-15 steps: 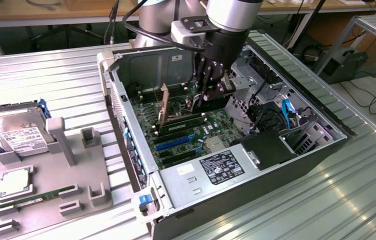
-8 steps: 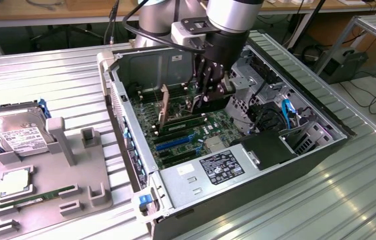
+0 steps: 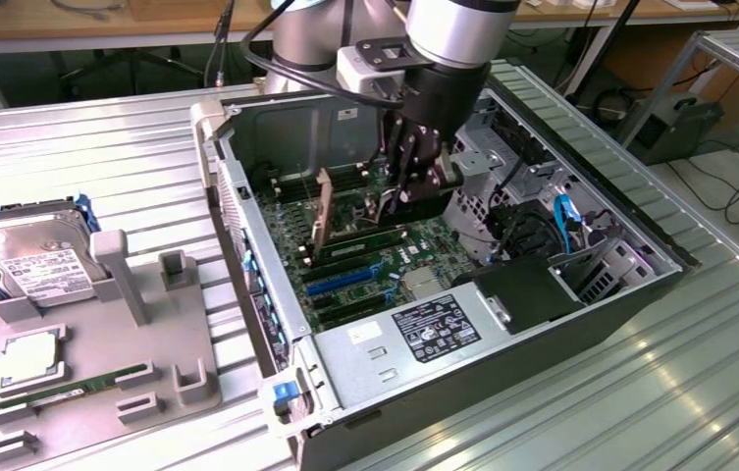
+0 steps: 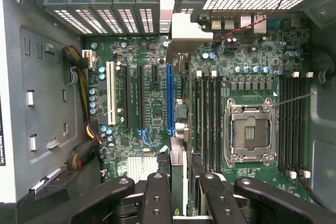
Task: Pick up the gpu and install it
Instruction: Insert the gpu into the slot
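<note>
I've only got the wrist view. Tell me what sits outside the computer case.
Observer: A grey tray lies on the metal table, on the exterior view's left of the case.
Operator: List what's on it.
Observer: A hard drive at its far end, and a memory stick nearer the camera.
Operator: The graphics card is edge-on between the fingers here. Say where that is in the case.
Observer: The gripper reaches down from above into the open case, over the middle of the green board.
</note>
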Action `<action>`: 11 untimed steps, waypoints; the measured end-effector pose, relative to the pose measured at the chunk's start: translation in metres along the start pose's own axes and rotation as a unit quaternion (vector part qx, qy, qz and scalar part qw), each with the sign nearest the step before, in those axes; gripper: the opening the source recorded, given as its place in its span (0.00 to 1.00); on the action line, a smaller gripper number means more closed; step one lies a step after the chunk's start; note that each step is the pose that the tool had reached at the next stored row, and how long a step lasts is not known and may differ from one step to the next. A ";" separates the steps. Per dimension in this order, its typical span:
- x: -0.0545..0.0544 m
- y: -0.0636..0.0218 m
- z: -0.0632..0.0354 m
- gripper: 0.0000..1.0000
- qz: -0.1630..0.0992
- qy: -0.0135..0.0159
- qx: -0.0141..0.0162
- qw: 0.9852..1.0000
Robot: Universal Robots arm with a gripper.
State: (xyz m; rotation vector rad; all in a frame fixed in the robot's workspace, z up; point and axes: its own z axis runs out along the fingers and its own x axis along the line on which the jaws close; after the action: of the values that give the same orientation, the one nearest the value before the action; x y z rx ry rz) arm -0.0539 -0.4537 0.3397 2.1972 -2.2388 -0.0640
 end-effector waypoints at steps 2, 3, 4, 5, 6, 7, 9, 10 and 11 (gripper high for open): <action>0.000 0.0000 0.0004 0.26 0.000 0.000 0.000 1.000; 0.001 0.0000 0.0006 0.26 0.000 0.000 0.000 1.000; 0.001 0.0000 0.0007 0.26 0.000 0.000 0.000 1.000; 0.001 0.0000 0.0008 0.26 0.000 0.000 0.000 1.000; 0.002 0.0000 0.0014 0.26 0.000 0.000 0.000 1.000; 0.002 0.0001 0.0022 0.26 0.000 0.000 0.000 1.000; 0.002 0.0002 0.0025 0.26 0.000 0.000 0.000 1.000; 0.003 0.0002 0.0027 0.26 0.000 0.000 0.000 1.000; 0.003 0.0003 0.0029 0.26 0.000 0.000 0.000 1.000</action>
State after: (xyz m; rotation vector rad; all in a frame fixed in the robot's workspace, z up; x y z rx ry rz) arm -0.0543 -0.4562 0.3367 2.1973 -2.2386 -0.0640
